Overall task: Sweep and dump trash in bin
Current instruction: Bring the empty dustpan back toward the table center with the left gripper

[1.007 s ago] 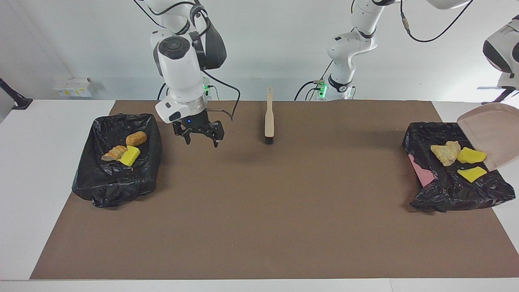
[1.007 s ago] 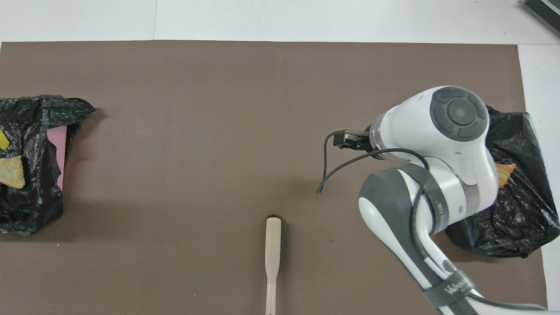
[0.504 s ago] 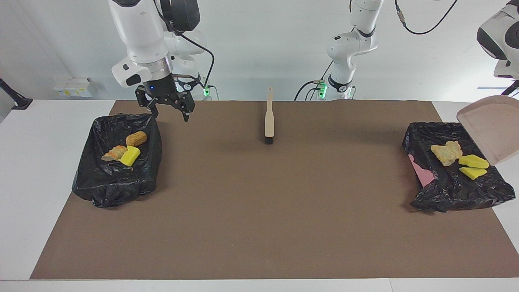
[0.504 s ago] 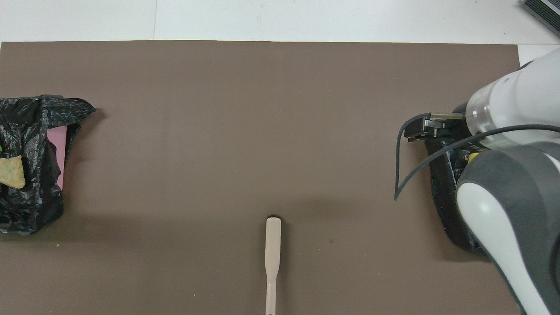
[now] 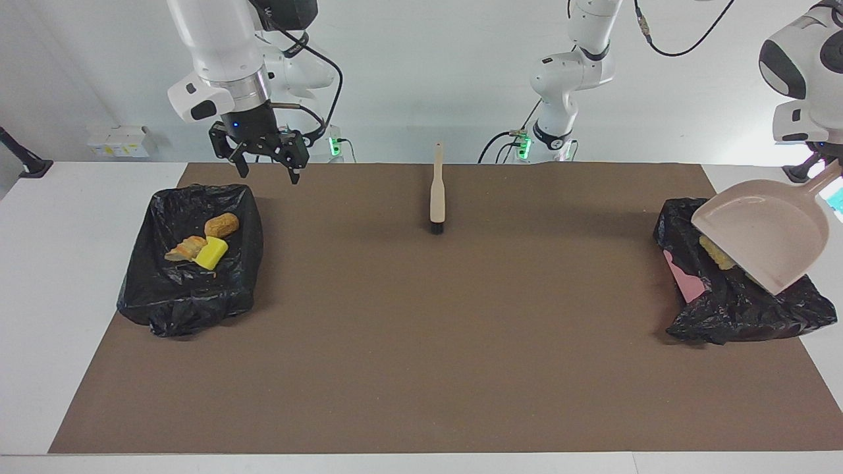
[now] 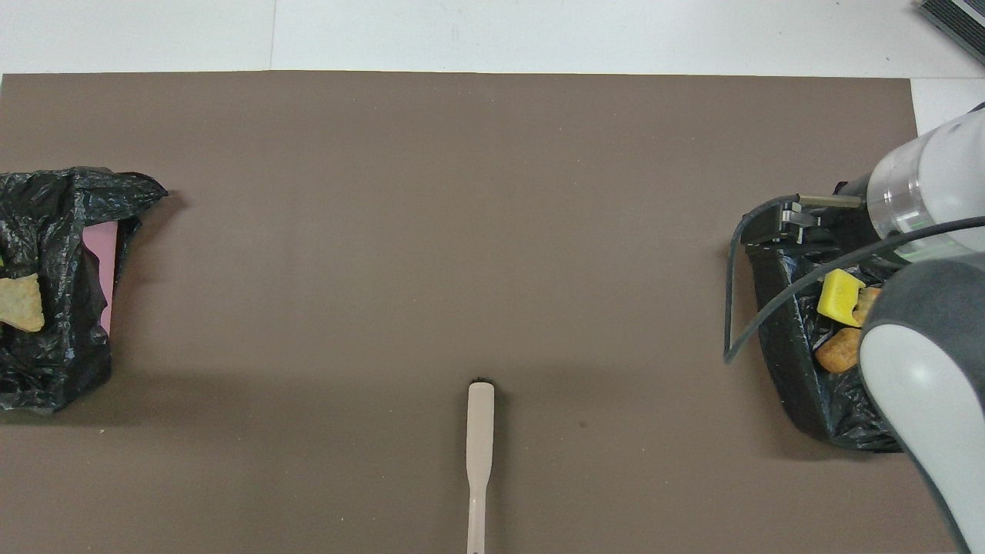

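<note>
Fingers of the right gripper stand spread wide and hold nothing, raised above the black-bag-lined bin at the right arm's end of the brown-matted surface. Inside that bin lie a yellow sponge chunk and two brown bread pieces. Fingers of the left gripper, hidden at the picture's edge, are clamped on the handle of the beige plastic dustpan, tilted over the second lined bin, where a tan scrap shows. Risk: if the dustpan drops, its lip could snag the loose bag and tip scraps out.
</note>
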You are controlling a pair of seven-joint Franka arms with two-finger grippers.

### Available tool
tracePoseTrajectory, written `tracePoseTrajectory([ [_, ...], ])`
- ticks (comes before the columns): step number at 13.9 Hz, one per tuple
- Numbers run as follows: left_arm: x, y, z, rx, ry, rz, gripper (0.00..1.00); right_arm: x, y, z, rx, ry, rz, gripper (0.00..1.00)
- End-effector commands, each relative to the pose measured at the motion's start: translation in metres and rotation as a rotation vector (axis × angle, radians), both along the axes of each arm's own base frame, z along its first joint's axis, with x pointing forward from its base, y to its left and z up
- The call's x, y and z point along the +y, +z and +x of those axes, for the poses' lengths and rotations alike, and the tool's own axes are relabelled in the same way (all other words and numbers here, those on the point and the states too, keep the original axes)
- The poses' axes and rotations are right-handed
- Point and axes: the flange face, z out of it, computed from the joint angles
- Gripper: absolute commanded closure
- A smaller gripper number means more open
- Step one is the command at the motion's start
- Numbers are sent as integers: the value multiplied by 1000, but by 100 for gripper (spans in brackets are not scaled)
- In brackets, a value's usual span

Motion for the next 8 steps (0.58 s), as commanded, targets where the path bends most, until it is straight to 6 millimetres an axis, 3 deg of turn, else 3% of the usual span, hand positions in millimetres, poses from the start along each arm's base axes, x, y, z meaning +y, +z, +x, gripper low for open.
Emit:
tracePoseTrajectory([
  [1,-33,-8,-7,-69,145,-122,100,-4,17,-12,-1,15,-12,0],
  [4,-68,-19,-7,-162,400,-278,100,-12,18,-16,25,2,-17,0],
  [8,-145,-30,-10,-237,652,-374,100,-19,15,-21,71,-13,-26,0],
])
